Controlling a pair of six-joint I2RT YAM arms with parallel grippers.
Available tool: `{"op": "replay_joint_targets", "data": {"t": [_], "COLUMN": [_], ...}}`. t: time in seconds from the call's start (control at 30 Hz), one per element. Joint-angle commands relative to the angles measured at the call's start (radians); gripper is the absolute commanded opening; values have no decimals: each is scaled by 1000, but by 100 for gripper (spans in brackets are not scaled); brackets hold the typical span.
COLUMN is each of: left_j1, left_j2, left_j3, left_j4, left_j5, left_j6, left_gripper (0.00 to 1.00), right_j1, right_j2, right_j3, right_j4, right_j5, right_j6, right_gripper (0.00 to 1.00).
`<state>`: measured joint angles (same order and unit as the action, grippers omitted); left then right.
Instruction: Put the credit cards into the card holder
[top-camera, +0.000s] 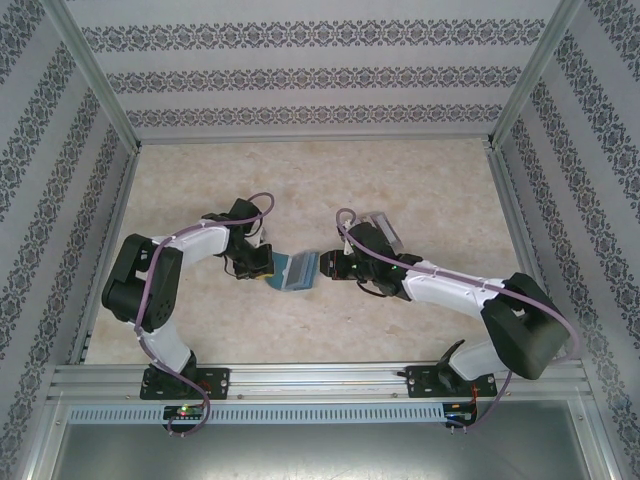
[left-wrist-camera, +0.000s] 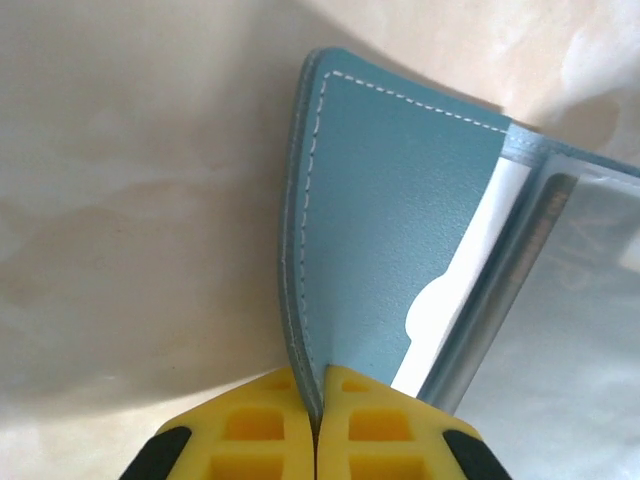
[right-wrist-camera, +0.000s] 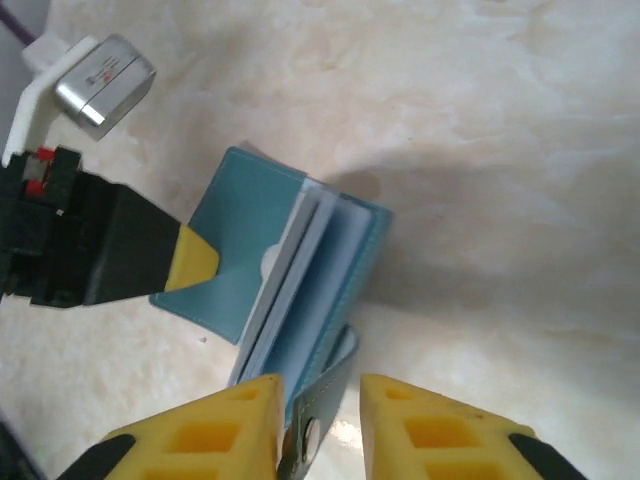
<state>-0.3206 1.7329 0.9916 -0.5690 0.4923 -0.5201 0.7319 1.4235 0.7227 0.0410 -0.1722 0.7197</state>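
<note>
The teal-blue card holder (top-camera: 297, 270) lies open on the tabletop between my two grippers. My left gripper (top-camera: 268, 268) is shut on the edge of its left cover (left-wrist-camera: 400, 230), the yellow fingertips (left-wrist-camera: 370, 420) pressed together on the stitched rim. Clear sleeves (left-wrist-camera: 580, 260) fan out to the right, and something white shows in the cover's notched pocket. My right gripper (right-wrist-camera: 320, 420) stands open at the holder's other side (right-wrist-camera: 250, 260), with the snap tab (right-wrist-camera: 325, 400) between its fingers, leaning on the left one. The credit cards are partly in view behind my right gripper.
The marble-patterned tabletop (top-camera: 400, 180) is walled by patterned panels and an aluminium frame (top-camera: 320, 380) along the near edge. The left arm's wrist camera (right-wrist-camera: 100, 80) sits close above the holder in the right wrist view.
</note>
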Motion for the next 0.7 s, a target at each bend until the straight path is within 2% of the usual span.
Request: {"op": "replay_joint_targets", "data": {"t": [0.0, 0.17, 0.3, 0.5, 0.67], "left_j1": [-4, -5, -4, -5, -4], "left_j2": [4, -44, -80, -82, -86], "left_j3": [-27, -96, -123, -160, -179], "left_j4": [-35, 30, 44, 82, 98], "left_j5": [39, 101, 88, 103, 112], "left_j6": [-13, -89, -112, -141, -152], "left_gripper": [3, 4, 3, 1, 1], "right_j1": [36, 76, 83, 78, 57], "right_j2": [-12, -67, -95, -54, -16], "right_j3": [60, 82, 77, 24, -76], "right_j4": [-150, -223, -215, -135, 87], "right_j5": [141, 190, 163, 50, -109], "right_j6": [-42, -27, 34, 120, 210], "right_gripper": [34, 40, 55, 60, 61]}}
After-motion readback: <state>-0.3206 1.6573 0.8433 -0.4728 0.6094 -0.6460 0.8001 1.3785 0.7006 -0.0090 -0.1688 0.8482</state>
